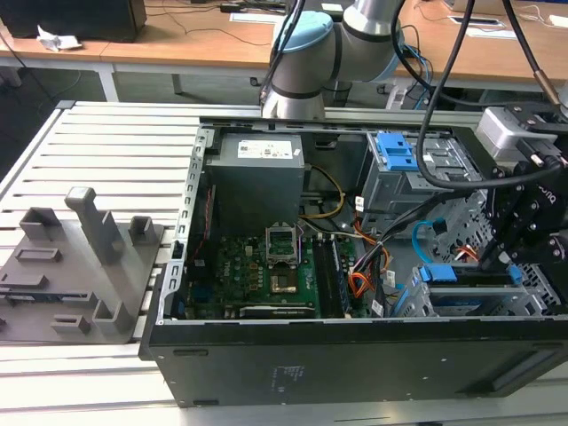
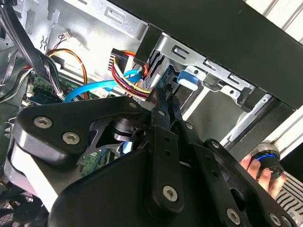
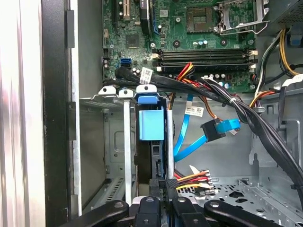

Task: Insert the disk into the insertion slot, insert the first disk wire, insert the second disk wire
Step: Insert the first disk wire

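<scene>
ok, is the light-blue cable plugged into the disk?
Unplugged. The light-blue cable ends in a connector hanging free, apart from the disk.

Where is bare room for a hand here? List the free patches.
Free: bare case floor between the light-blue cable and the black cable bundle; the slatted table beyond the grey fixture. Crowded: around the disk, where wires pile up.

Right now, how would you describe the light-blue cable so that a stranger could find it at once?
Look inside the open case, at the exterior view's right end, where the disk sits in its cage. Beside it, a light-blue cable curves in a loop. It alone is thin and flat; the red and yellow wires nearby are round.
</scene>
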You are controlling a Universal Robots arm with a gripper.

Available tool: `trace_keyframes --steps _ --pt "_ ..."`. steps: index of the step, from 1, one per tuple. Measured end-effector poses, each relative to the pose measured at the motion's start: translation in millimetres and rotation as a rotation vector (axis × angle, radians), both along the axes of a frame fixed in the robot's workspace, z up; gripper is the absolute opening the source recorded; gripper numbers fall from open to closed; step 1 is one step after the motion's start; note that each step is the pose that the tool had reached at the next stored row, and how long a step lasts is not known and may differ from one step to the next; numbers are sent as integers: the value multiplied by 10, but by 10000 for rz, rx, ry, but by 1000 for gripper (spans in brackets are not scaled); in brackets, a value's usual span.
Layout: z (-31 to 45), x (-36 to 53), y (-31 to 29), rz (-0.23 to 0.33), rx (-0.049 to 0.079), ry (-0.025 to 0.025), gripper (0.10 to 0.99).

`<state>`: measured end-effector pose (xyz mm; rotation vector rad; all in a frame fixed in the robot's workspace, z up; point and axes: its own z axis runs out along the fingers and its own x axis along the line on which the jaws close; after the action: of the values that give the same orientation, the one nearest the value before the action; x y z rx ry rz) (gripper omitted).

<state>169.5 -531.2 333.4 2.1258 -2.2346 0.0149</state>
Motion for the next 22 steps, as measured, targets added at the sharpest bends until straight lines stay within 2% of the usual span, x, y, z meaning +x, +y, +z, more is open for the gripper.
trace_keyframes --steps 1,2,3,4,6,7,8,9,10,11,12,16,21,22 --pt "-8 0 1 0 17 2 161" --pt "-14 0 0 -1 24 1 235" --pt "-2 0 0 0 3 0 235" --pt "53 0 -1 -1 4 0 235" --pt "211 0 3 0 -5 0 235" --pt "315 1 21 1 -21 0 235" --pt "385 0 34 0 -29 0 224" --pt "441 0 40 -1 -34 0 106" --pt "495 0 44 0 -37 0 106" --pt "592 0 49 0 -37 0 106" --pt "724 1 51 0 -38 0 106" --pt "750 -17 52 1 -42 -1 106" --pt "748 -324 51 0 -39 0 106" --pt "748 -341 50 0 -40 0 106"
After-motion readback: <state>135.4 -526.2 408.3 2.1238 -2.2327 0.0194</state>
